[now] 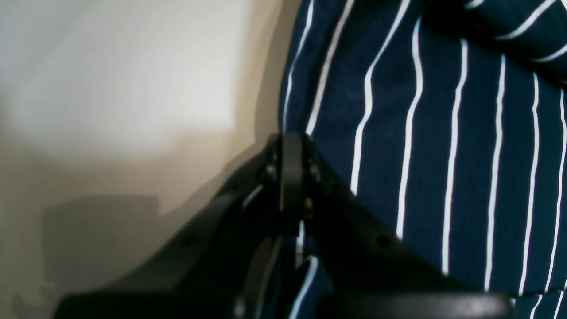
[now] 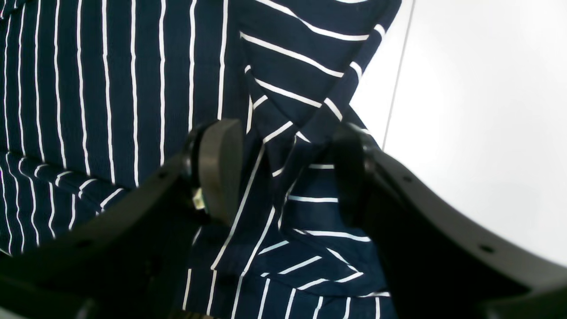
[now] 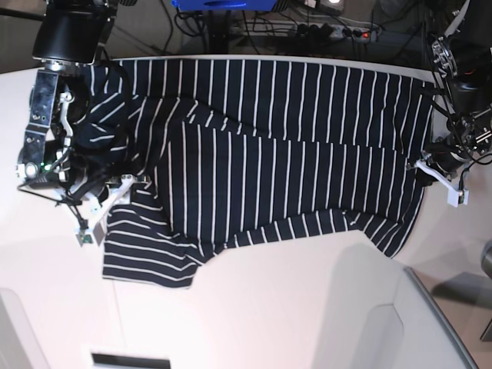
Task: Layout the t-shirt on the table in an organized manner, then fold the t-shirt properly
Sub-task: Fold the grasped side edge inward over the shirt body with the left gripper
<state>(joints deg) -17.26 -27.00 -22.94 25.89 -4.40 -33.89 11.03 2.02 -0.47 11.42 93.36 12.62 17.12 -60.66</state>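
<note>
While t-shirt (image 3: 269,146) lies spread, wrinkled, across far half of desk (image 3: 292,307), left gripper (image 1: 292,146) at shirt's hem edge, fingers (image 1: 290,177) together, clamped on t-shirt edge. Right gripper (image 2: 283,173) over bunched sleeve, fingers (image 2: 219,168) apart, fabric between them, not pinched.

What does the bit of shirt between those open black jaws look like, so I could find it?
Start at the white table and the dark striped t-shirt spread over it. Go to the right gripper, beside the table seam. The bunched sleeve there has slanted stripes, while the flat body's run straight.
</note>
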